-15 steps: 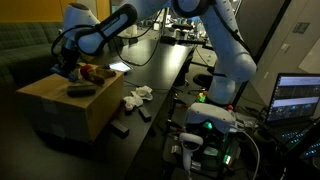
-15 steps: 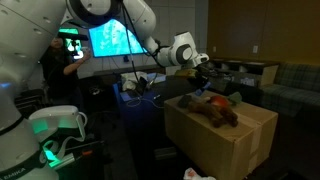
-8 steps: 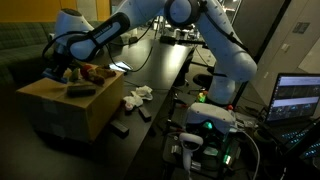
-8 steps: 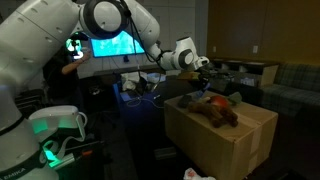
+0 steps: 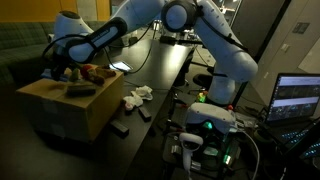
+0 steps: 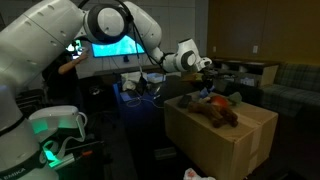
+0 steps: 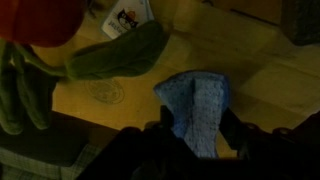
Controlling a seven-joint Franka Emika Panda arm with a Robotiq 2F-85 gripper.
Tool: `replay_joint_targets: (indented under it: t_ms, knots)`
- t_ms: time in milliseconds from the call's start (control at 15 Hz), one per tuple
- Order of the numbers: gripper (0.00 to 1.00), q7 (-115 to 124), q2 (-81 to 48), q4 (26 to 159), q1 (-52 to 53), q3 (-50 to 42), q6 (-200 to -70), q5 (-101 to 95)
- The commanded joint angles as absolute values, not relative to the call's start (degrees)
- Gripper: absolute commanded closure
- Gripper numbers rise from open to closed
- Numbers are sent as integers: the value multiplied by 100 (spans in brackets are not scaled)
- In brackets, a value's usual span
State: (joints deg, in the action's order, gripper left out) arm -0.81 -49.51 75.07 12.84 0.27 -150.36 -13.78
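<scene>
- Standing at the upper left of an exterior view, a green sofa (image 5: 25,50) backs a dim room. In front of it a cardboard box (image 5: 62,108) serves as the work surface.
- Right of the box, a crumpled white rag (image 5: 137,96) lies on a long black desk (image 5: 165,70). At the far right edge a laptop (image 5: 297,98) glows.
- From the opposite side, an exterior view shows a bright monitor (image 6: 108,40) at upper left. The box fills the lower right there and bears a brown soft toy (image 6: 215,112).
- In both exterior views the claw (image 5: 52,72) (image 6: 207,74) hangs low over one end of the box top.
- In the wrist view, a red thing (image 7: 40,20) sits in the upper left corner. A green soft toy (image 7: 110,55) stretches from the left edge toward the centre, and a small printed card (image 7: 125,15) lies at the top.
- The blue cloth (image 7: 195,105) lies bunched up on the box top at lower centre, near the right end of the green toy.
- At the bottom edge of the wrist view, the claw's two dark fingers (image 7: 235,135) stand on either side of the cloth's lower end.
- The jaws are partway apart with the cloth between them, lying loose rather than pinched. It is too dark to tell whether the pads brush its edges.
</scene>
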Motion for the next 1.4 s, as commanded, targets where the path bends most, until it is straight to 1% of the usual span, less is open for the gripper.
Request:
replay_joint_targets:
  t_ms: [0, 133, 200, 1000, 1333]
  knots:
    - [13, -10, -5022, 7291, 1412, -133, -14973, -1430]
    - [1, 17, -4958, 7384, 1446, -186, -14996, -1458]
    - [0, -32, -4920, 7432, 1420, -150, -14979, -1433]
    - [0, -965, -3541, 8976, 943, 622, -14593, -1146]
    - [0, -1558, -3320, 9485, 812, 811, -14408, -1131]
